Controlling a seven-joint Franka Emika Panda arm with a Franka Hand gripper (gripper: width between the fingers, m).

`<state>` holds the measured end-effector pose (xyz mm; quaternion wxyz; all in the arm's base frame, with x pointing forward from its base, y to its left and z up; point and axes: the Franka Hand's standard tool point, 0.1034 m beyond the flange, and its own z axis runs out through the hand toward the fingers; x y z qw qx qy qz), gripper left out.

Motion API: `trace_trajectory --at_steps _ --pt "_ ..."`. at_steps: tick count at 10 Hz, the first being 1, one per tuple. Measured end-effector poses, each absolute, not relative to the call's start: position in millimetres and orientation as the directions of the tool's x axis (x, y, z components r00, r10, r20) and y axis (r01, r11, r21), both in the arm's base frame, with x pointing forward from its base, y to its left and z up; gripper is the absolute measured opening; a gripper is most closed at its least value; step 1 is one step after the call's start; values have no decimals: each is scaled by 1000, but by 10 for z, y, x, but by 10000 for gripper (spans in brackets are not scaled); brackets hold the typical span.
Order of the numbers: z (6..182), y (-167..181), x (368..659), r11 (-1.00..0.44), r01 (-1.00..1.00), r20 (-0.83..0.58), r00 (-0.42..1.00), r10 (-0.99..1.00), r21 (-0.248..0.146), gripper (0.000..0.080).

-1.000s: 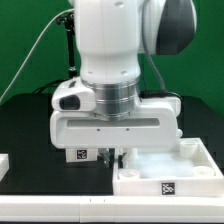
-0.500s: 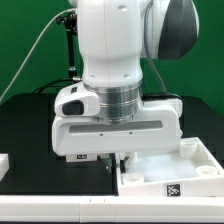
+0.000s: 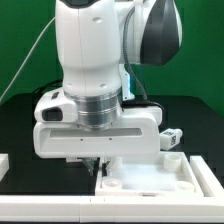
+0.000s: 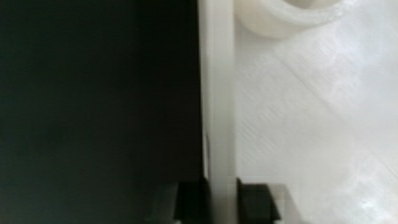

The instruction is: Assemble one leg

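Visibly, claw pinches white tray by its rim.

The hand has a body of smooth white plastic with a soft, half-matt sheen. Its fingers look dark and dull, rubber or plastic. Just above the hand sits a ring of silvery metal with fine turned lines. Higher still, the arm shell is glossy white plastic, and its end cap is dark grey and shiny. Under the hand, the tray piece is smooth white plastic, faintly mottled close up. The leg beside the hand is the same white plastic, its tag matt. The desk is matt black, without glare.
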<state>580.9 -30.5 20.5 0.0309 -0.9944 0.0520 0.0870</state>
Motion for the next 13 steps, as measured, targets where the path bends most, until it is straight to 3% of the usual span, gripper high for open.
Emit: trace_trajectory --at_steps 3,7,9,10,11,12,13 --pt "238 -207 5900 -996 -90 -174 981 -90 8 57" --pt "220 -213 5896 -996 -88 -174 981 -88 7 57" --pt "226 -213 5899 -996 -88 -173 981 -88 7 371" --pt "323 -211 5866 -996 -93 -189 978 -92 -1 371" --pt "463 -202 5779 -995 -104 -206 973 -100 -9 552" --pt "582 -171 5619 -993 -119 -239 965 -111 -20 619" --pt "679 -117 5522 -991 -133 -250 960 -124 -20 619"
